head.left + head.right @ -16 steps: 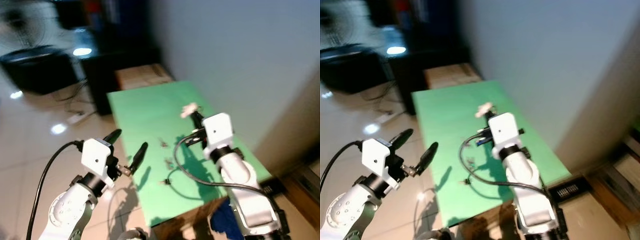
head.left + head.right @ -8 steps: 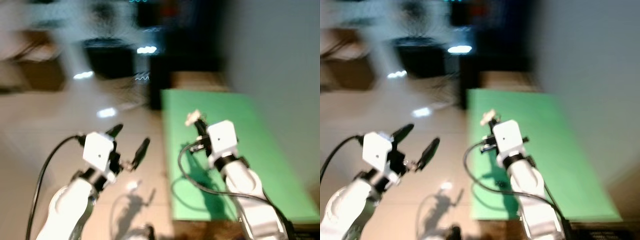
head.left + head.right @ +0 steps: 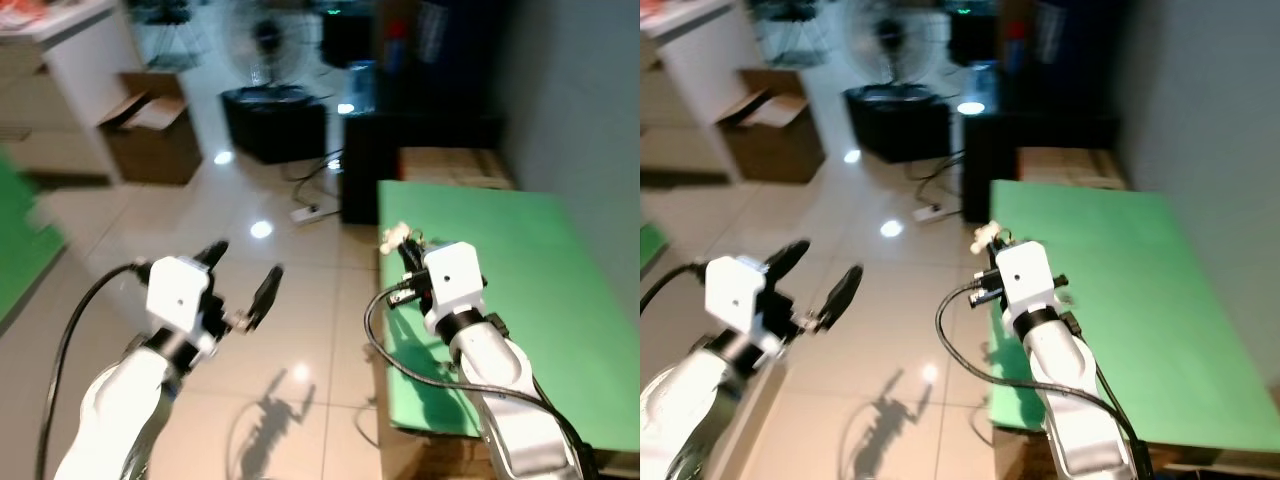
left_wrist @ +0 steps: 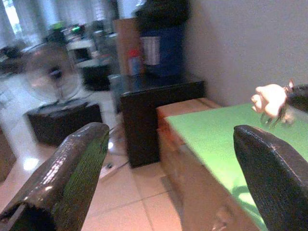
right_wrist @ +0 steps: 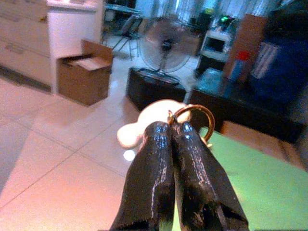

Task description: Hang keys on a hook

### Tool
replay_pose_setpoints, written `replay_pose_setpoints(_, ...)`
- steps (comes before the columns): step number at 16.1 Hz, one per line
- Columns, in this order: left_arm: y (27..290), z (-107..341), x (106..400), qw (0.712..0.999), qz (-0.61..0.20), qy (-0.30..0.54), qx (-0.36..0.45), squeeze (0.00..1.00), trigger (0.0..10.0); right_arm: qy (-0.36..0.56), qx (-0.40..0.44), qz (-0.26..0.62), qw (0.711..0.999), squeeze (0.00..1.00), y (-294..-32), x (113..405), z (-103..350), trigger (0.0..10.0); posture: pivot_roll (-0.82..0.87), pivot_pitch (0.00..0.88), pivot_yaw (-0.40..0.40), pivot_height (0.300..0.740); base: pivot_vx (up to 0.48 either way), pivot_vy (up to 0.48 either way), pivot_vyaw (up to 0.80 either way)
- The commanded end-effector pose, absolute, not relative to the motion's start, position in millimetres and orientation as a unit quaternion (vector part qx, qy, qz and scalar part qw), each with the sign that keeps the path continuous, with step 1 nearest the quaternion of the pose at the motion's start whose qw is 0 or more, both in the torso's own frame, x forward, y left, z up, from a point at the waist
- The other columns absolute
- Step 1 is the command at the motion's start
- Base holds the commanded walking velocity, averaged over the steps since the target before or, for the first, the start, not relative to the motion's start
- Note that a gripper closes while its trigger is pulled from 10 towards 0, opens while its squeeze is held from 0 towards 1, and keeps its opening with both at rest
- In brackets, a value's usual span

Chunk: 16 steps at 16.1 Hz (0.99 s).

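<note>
Keys [image 5: 192,115]: light, dangly — best held by the ring
Right gripper [image 5: 174,132]: pinched closed on the ring
Left gripper [image 3: 243,282]: spread wide — empty

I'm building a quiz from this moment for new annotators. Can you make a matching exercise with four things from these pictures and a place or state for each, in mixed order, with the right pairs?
Things:
1. left end effector
2. right end effector
3. key ring with pale charm
4. green table

Places or states:
A. pinched at closed fingertips
B. fingers spread, over the tiled floor
C. beside the grey wall, in front of the right arm
D. fingers closed together

Pairs: 1-B, 2-D, 3-A, 4-C
</note>
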<state>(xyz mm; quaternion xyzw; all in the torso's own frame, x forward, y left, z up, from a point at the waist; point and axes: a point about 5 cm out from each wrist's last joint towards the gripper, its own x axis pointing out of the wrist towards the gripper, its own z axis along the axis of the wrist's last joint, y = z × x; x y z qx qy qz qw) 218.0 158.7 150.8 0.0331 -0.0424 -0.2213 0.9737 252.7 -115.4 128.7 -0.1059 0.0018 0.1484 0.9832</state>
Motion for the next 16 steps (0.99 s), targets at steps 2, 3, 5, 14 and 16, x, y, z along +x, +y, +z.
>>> replay_pose_setpoints(2,156,143,217,0.981,-0.194,-0.008,0.01,0.0,10.0,0.005,-0.095,0.157,0.983,0.0,-111,255,129,10.0,0.04,0.0,0.009,0.74,0.0,0.0,0.8)
replay_pose_setpoints(3,156,142,218,0.983,-0.184,-0.006,0.022,0.0,10.0,0.011,-0.094,0.159,0.983,0.0,-112,254,126,10.0,0.05,0.0,0.002,0.74,0.0,0.0,0.8)
replay_pose_setpoints(5,155,144,220,0.984,-0.178,-0.012,0.024,0.0,10.0,0.012,-0.092,0.163,0.982,0.0,-111,255,125,10.0,0.05,0.0,0.0,0.74,0.0,0.0,0.8)
replay_pose_setpoints(14,148,147,229,0.987,-0.148,-0.029,0.051,0.0,10.0,0.022,-0.081,0.193,0.978,0.0,-104,254,116,10.0,0.08,0.0,-0.014,0.74,0.0,0.0,0.8)
replay_pose_setpoints(16,145,147,228,0.986,-0.155,-0.029,0.054,0.0,10.0,0.019,-0.076,0.192,0.978,0.0,-105,254,117,10.0,0.08,0.0,-0.012,0.74,0.0,0.0,0.8)
